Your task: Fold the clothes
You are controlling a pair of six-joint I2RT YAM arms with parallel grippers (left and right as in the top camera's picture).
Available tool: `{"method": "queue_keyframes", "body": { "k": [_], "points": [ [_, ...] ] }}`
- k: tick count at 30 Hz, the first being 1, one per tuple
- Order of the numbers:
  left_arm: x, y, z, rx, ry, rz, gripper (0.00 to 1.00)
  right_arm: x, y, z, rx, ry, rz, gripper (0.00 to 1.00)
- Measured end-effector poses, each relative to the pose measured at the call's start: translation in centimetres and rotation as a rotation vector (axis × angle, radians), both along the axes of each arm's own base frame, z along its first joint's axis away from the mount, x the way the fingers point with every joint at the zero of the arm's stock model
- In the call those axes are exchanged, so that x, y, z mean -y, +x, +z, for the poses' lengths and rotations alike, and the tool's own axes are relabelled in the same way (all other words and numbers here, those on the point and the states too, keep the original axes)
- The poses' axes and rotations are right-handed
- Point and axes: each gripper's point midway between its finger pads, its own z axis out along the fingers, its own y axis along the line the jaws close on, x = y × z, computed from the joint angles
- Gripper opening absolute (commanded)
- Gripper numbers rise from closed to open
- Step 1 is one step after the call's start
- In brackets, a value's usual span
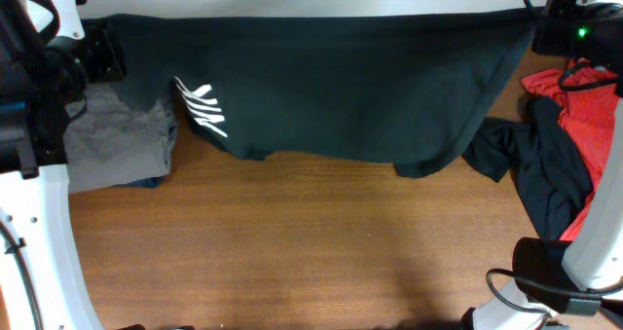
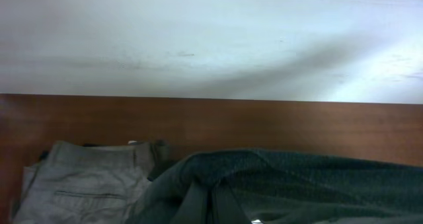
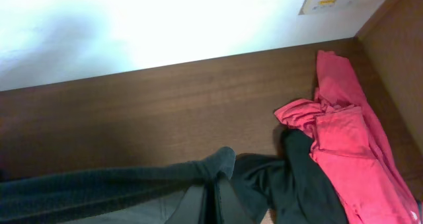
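A dark green garment [image 1: 350, 87] with a white print [image 1: 201, 107] is stretched across the far half of the table. My left gripper [image 1: 109, 40] is shut on its left top corner, which shows in the left wrist view [image 2: 277, 184] between the fingers [image 2: 213, 211]. My right gripper [image 1: 538, 26] is shut on its right top corner, which shows in the right wrist view [image 3: 106, 184] between the fingers [image 3: 213, 204]. The cloth hangs taut between the two grippers, its lower edge on the wood.
A folded grey garment [image 1: 115, 143] lies at the left; it also shows in the left wrist view [image 2: 79, 184]. A red garment [image 1: 584, 116] and a black one [image 1: 540, 169] are piled at the right; the right wrist view shows them too, red [image 3: 350, 138] and black [image 3: 297, 184]. Bare wood [image 1: 311, 242] fills the near half.
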Motion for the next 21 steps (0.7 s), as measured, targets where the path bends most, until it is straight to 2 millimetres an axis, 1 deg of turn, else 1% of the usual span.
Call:
{"method": "queue_keyframes", "body": {
  "k": [8, 10, 12, 16, 18, 19, 20, 21],
  "points": [
    [0.9, -0.1, 0.1, 0.001, -0.025, -0.045, 0.00, 1.0, -0.1, 0.0, -0.004, -0.026, -0.054, 0.04],
    [1.2, -0.1, 0.1, 0.003, -0.033, -0.059, 0.00, 1.7, -0.2, 0.0, -0.003, -0.035, -0.098, 0.04],
    [1.4, 0.2, 0.7, 0.030, -0.033, -0.070, 0.00, 2.2, -0.3, 0.2, 0.004, -0.041, -0.134, 0.04],
    [1.6, 1.1, 3.2, 0.142, -0.021, -0.095, 0.00, 3.6, -0.4, 0.7, 0.035, -0.031, -0.229, 0.04],
    [2.0, 1.2, 4.2, 0.185, -0.018, -0.114, 0.00, 4.5, -0.6, 1.2, 0.060, -0.015, -0.280, 0.04],
    [2.4, 1.0, 4.6, 0.194, -0.022, -0.128, 0.00, 5.2, -0.9, 1.6, 0.081, -0.006, -0.314, 0.04],
    [2.6, 0.9, 4.6, 0.192, -0.026, -0.134, 0.00, 5.4, -1.1, 1.8, 0.086, -0.002, -0.325, 0.04],
    [3.0, 0.6, 4.1, 0.168, -0.037, -0.147, 0.00, 5.7, -1.5, 2.1, 0.096, -0.004, -0.341, 0.04]
  ]
}}
